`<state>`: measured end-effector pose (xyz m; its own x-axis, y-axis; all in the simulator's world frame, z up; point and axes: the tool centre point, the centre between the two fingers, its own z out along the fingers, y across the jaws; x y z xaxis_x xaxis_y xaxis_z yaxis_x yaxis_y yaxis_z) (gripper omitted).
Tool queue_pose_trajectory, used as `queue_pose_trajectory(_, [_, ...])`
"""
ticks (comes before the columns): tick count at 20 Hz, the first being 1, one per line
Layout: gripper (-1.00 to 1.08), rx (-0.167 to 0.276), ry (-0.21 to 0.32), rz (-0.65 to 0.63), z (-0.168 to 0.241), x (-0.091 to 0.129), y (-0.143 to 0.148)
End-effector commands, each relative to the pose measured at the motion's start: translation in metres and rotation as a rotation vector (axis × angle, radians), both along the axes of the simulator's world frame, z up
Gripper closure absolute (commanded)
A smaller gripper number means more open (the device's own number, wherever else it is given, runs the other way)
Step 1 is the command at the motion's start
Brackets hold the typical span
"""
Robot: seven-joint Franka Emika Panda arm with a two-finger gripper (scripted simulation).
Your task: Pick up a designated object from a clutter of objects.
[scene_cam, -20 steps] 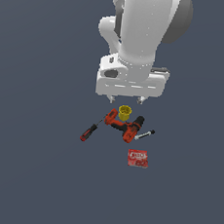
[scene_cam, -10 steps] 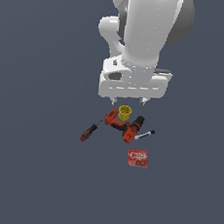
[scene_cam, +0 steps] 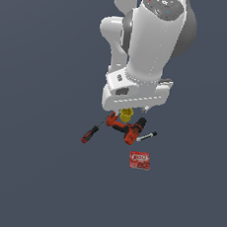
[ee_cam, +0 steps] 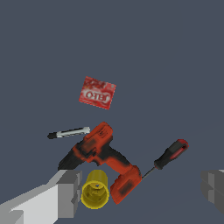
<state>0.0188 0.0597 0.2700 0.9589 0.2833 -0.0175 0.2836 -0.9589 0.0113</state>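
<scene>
One flat red box (ee_cam: 97, 92) lies apart from the drill (ee_cam: 102, 159) and marker (ee_cam: 69, 132), bare floor all round. Gripper (ee_cam: 140, 190) wide open, holding nothing, above the yellow cup (ee_cam: 95, 189).

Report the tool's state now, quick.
Tool: open, fingers spread wide, holding nothing, above the yellow cup and drill.

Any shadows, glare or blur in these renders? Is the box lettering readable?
Exterior view: flat even light, no cast shadows or glare; the red box is small, lettering illegible. Wrist view: sharp, shadowless; the box's white lettering shows but stays coarse; the tool fingers are cropped at the frame edges.
</scene>
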Motion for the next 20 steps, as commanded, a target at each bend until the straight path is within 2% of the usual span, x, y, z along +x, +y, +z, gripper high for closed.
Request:
queue_pose_trajectory(1, [-0.92, -0.003, 0.001, 0.064, -0.009, 0.006, 0.003])
queue_pose_trajectory(20, [-0.92, -0.011, 0.009, 0.655, -0.098, 0.050, 0.038])
